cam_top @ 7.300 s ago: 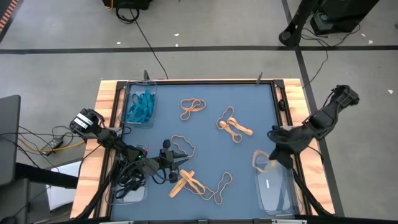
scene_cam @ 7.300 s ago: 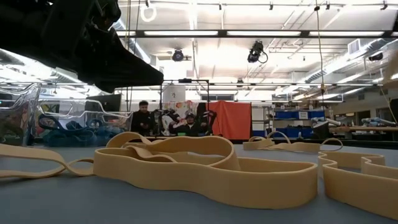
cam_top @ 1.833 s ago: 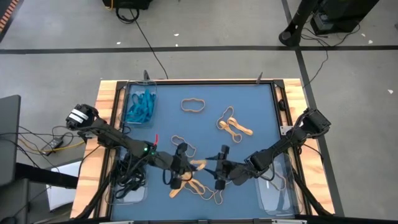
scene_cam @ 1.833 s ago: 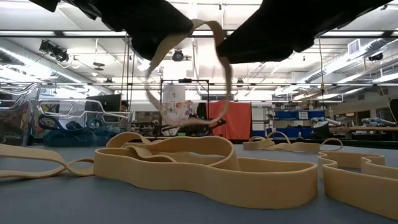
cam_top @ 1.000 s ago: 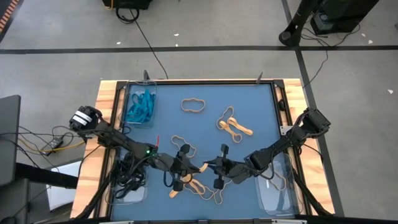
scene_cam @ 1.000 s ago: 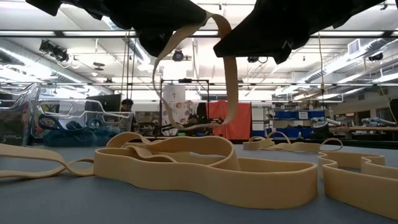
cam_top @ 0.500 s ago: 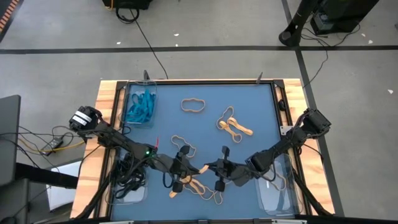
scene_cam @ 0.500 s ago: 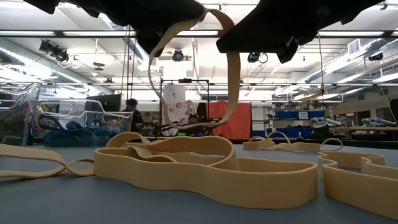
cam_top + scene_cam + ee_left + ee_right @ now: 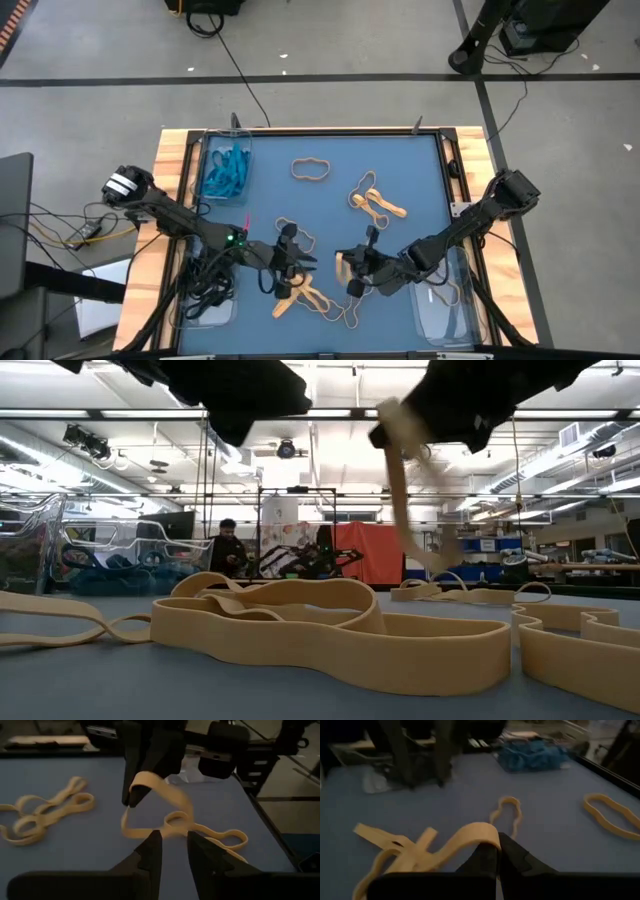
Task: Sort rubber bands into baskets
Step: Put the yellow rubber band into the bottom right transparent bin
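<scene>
Beside the lifted tan band (image 9: pixel 398 470), loose tan bands (image 9: pixel 312 297) underneath

We find no readable text in any view — no label, brand, number or sign that we can make out on the table, the arms, the trays or in the room behind.

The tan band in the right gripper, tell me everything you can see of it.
The tan rubber band is a flat, wide, flexible loop. The right gripper is shut on one end, pinching it above the blue table; the rest hangs free in a curve. The left gripper sits close by, not touching it.
</scene>
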